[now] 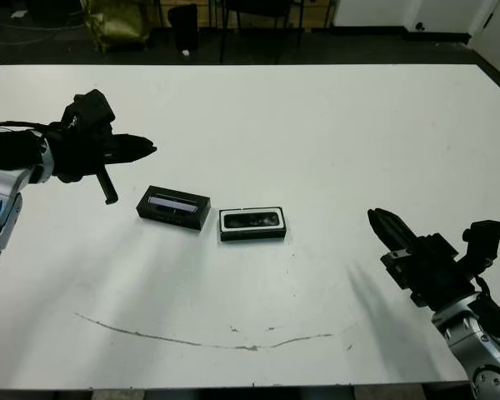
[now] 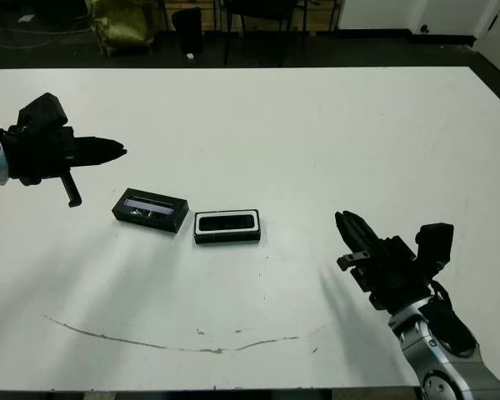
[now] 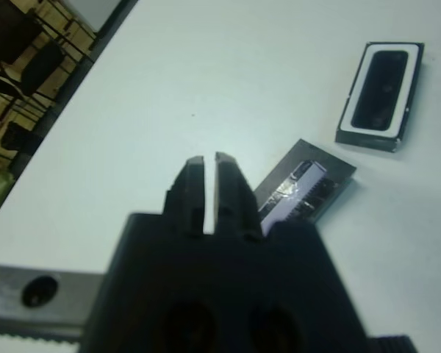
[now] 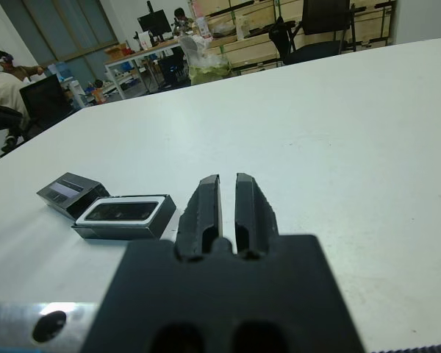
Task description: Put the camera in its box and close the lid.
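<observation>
My left end effector (image 1: 146, 149) hovers over the white bench (image 1: 317, 133), fingers nearly together, empty. Right of it lie the black silvery-striped lid (image 1: 174, 207), then the white-lined black box (image 1: 252, 223) holding the slim black camera (image 1: 252, 220). My right end effector (image 1: 385, 223), narrow and empty, reaches in from the near right.

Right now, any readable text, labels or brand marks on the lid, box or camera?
None readable.
The lid: glossy strip on top, with no legible text on it; too small in the head views and blurred in the left wrist view.
The box with the camera inside: no markings visible.
The table: no writing visible.
</observation>
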Motion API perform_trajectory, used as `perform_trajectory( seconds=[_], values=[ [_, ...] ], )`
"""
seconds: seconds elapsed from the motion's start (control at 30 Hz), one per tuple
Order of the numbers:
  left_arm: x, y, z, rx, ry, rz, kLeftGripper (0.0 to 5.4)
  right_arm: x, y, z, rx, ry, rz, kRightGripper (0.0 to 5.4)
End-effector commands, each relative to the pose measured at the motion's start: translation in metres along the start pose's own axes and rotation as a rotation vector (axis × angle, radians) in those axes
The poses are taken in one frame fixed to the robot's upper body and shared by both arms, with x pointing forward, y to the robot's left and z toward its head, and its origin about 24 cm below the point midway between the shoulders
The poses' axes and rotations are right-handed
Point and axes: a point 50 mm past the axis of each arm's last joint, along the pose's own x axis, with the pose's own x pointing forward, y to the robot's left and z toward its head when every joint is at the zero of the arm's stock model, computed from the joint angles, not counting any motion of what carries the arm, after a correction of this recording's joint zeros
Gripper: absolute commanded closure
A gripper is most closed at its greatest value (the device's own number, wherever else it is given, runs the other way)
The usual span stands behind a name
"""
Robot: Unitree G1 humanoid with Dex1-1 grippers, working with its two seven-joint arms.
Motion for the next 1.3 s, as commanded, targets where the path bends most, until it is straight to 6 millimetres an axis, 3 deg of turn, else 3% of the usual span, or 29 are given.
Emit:
perform_trajectory(
  seconds=[0.03,0.2,0.47,0.53,0.8,1.27,1.3],
  values=[
    [0.005,0.0,-0.004,-0.007,0.012,0.037,5.4,-0.001,-0.001,-0.003,-0.011,0.023,-0.002,5.38],
    [0.006,0.002,-0.003,0.009,0.017,0.08,5.4,0.0,-0.001,-0.003,-0.012,0.023,0.009,5.38],
    [0.008,0.002,0.001,0.051,0.128,-0.105,5.4,0.001,-0.002,-0.005,0.019,0.024,0.014,5.38],
    [0.007,0.002,0.006,0.068,0.156,-0.163,5.2,0.0,-0.002,-0.005,0.018,0.023,0.016,5.4],
    [0.011,-0.01,0.021,0.265,0.225,-0.374,3.4,-0.002,-0.002,-0.006,0.015,0.029,0.012,5.4],
    [0.032,-0.021,0.027,0.385,0.306,-0.574,0.04,-0.004,-0.003,-0.011,0.043,0.046,0.007,5.4],
    [0.034,-0.02,0.027,0.377,0.313,-0.578,0.04,-0.005,-0.003,-0.011,0.044,0.048,0.004,5.4]
  ],
)
